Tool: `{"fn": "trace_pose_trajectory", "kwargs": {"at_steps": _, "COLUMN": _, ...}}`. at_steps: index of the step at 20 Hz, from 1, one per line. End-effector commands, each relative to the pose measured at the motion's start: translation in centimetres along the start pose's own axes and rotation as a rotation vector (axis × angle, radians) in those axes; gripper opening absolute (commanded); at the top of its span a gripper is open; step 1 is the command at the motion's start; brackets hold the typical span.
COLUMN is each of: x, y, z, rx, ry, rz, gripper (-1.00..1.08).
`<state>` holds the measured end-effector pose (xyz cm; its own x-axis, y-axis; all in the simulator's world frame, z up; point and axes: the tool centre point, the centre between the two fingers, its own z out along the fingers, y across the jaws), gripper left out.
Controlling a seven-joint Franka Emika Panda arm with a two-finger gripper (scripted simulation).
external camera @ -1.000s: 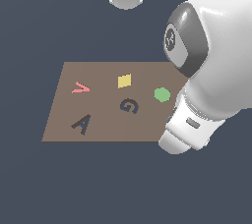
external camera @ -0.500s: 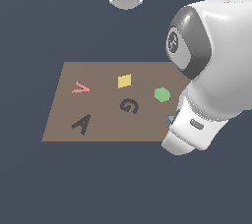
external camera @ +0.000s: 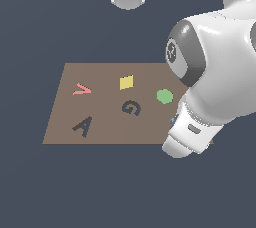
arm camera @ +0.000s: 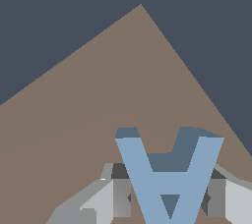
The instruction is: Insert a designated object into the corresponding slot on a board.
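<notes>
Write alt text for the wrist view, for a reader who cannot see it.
A light-blue A-shaped block sits between the gripper's two grey fingers, close to the camera. Behind it lies the bare brown board, one corner pointing into the dark blue-grey background.

The small light-blue A-shaped block sits over the flat brown board's near corner; the dark A-shaped recess lies well apart, empty.

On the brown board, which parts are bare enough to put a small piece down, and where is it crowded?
The board is bare along its near edge between the A slot and the arm, and on the strip behind the V and the yellow piece. It is crowded around the G recess and the hexagon, by the arm.
</notes>
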<state>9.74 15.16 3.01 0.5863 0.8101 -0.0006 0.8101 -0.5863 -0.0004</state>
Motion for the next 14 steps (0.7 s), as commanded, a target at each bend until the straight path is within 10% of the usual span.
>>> {"fn": "trace_pose_trajectory", "kwargs": {"at_steps": 1, "x": 0.02, "y": 0.0, "z": 0.02, "rx": 0.0, "ry": 0.001, "rz": 0.0, "gripper": -1.0}}
{"fn": "trace_pose_trajectory", "kwargs": {"at_steps": 14, "x": -0.09, "y": 0.52, "z": -0.02, "rx": -0.001, "ry": 0.001, "rz": 0.025, "gripper": -1.0}}
